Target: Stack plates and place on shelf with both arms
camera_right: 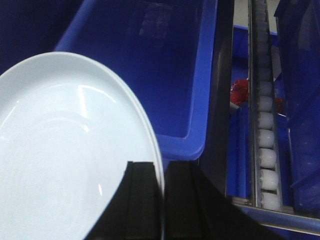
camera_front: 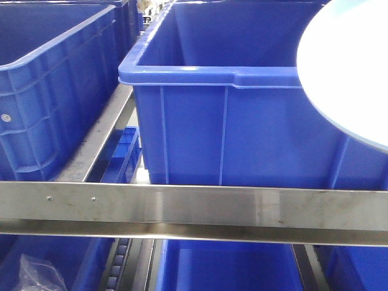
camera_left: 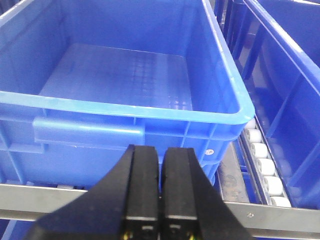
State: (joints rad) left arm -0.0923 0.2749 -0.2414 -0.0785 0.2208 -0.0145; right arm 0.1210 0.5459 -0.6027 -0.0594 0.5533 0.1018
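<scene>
A large pale bluish-white plate hangs tilted at the upper right of the front view, in front of a blue bin. In the right wrist view the same plate fills the left side, and my right gripper is shut on its rim, one finger on each face. I cannot tell whether a second plate lies against it. My left gripper is shut with nothing between its fingers, just in front of an empty blue bin. Neither arm shows in the front view.
Blue bins stand side by side on a steel shelf rail, with more bins below. White rollers run beside the bins, with the same kind of rollers in the left wrist view. A red object lies low beside the track. A clear plastic bag sits at lower left.
</scene>
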